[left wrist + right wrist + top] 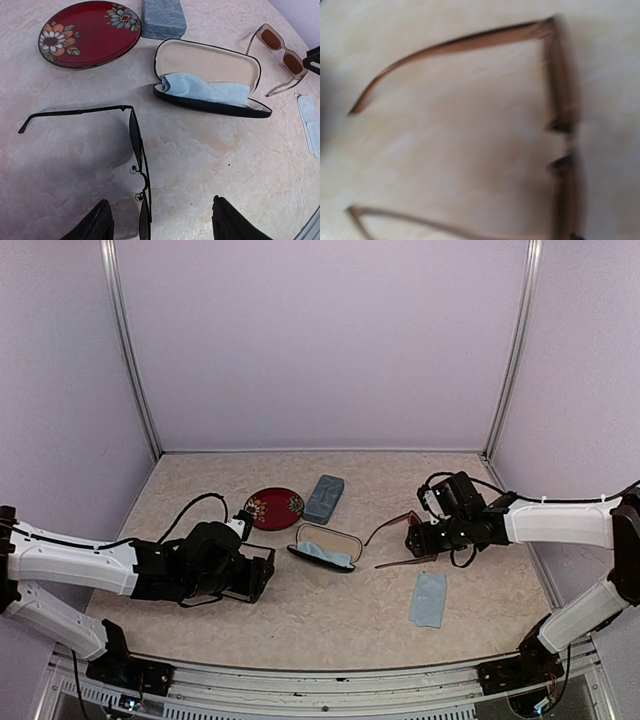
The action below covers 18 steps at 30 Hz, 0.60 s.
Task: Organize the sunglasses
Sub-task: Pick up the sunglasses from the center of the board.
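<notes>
Your left jaws stand apart at the bottom of the left wrist view, one dark finger (95, 222) on each side of the thin black sunglasses (136, 132), and neither finger touches the frame. That pair lies on the surface (225, 165) with its temples unfolded. Its front runs down between the fingers, and one temple stretches away to the left.

Beyond it you can see the black oval case (205, 60) lying open, cream lining showing, with a light blue cloth (200, 87) tucked inside. Further back sit a red flowered plate (87, 32) and, just beside it, the blue-grey case (162, 17), shut.

Look to the right of the open case for the reddish-brown sunglasses (283, 50), also unfolded and lying on the surface, apart from the case. From above, your right arm (555, 520) reaches in over the front of that pair. The right wrist view is blurred and filled by the brown frame (565, 75) and its two temples, but the right jaws are apart. You cannot tell whether they touch the frame.

A second light blue cloth (428, 600) lies flat on the surface nearer the arm bases, close to the reddish-brown pair
</notes>
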Each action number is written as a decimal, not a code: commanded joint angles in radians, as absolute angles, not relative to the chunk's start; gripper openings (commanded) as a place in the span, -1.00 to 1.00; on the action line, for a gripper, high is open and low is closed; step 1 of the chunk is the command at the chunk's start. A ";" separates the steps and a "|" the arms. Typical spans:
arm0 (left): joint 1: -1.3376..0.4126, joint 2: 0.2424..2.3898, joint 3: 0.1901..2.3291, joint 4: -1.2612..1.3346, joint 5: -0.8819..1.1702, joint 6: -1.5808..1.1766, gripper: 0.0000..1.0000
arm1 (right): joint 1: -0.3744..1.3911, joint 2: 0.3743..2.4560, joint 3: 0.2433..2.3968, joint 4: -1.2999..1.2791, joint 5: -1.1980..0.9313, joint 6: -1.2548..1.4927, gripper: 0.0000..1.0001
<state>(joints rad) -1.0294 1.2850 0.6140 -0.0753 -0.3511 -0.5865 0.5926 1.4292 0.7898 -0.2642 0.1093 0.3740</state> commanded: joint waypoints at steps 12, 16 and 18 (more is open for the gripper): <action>-1.039 1.288 0.644 -0.063 -0.360 -0.562 0.32 | 0.454 1.540 0.828 -0.265 0.074 0.298 -0.08; -1.039 1.288 0.646 -0.066 -0.363 -0.563 0.32 | 0.454 1.564 0.831 -0.260 0.074 0.293 -0.34; -1.039 1.287 0.646 -0.067 -0.364 -0.562 0.32 | 0.454 1.564 0.831 -0.257 0.074 0.291 -0.44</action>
